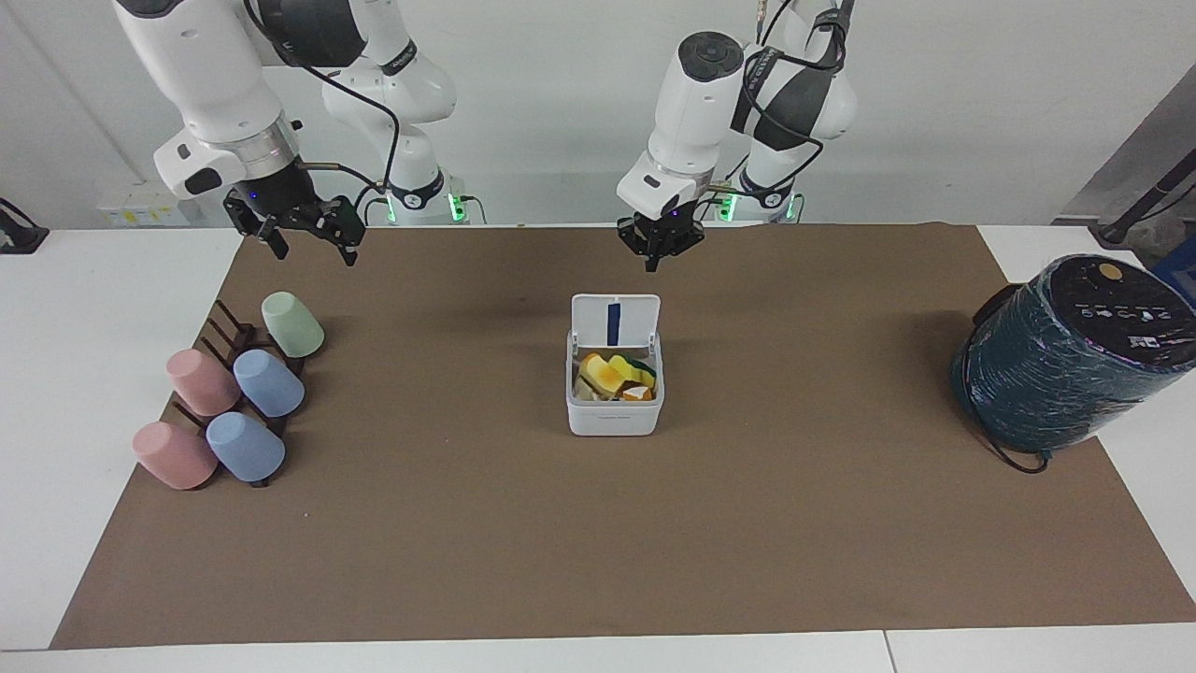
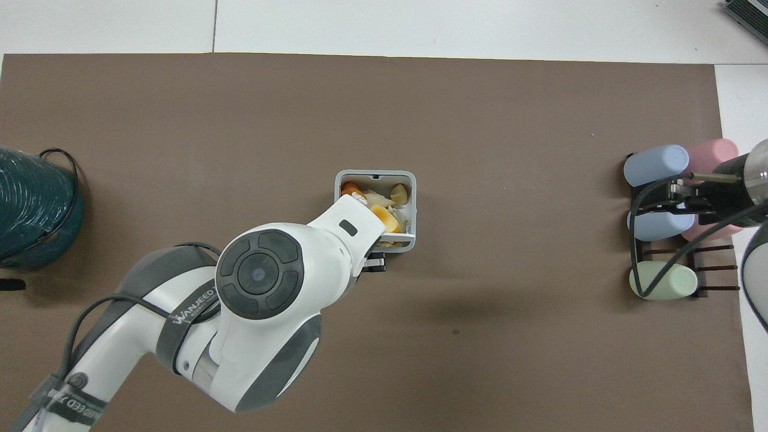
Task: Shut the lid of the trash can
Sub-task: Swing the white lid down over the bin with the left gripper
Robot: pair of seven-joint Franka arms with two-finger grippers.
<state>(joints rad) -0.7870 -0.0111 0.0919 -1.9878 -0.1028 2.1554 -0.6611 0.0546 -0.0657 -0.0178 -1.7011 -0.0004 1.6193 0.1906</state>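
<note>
- The right gripper [image 1: 301, 234] waits in the air over the cup rack [image 1: 224, 332], fingers spread.
- The left gripper [image 1: 659, 250] hangs over the brown mat [image 1: 467, 523] just on the robots' side of the lid [image 1: 615, 322], apart from it, fingers pressed together.
- The lid stands upright on its hinge, its blue strip turned away from the robots.
- The trash can [image 1: 615, 416] sits open mid-mat, with yellow and orange scraps inside.
- Pastel cups [image 1: 268, 383] lie toward the right arm's end.
- A teal wrapped cylinder [image 1: 1056, 374] stands at the left arm's end.
</note>
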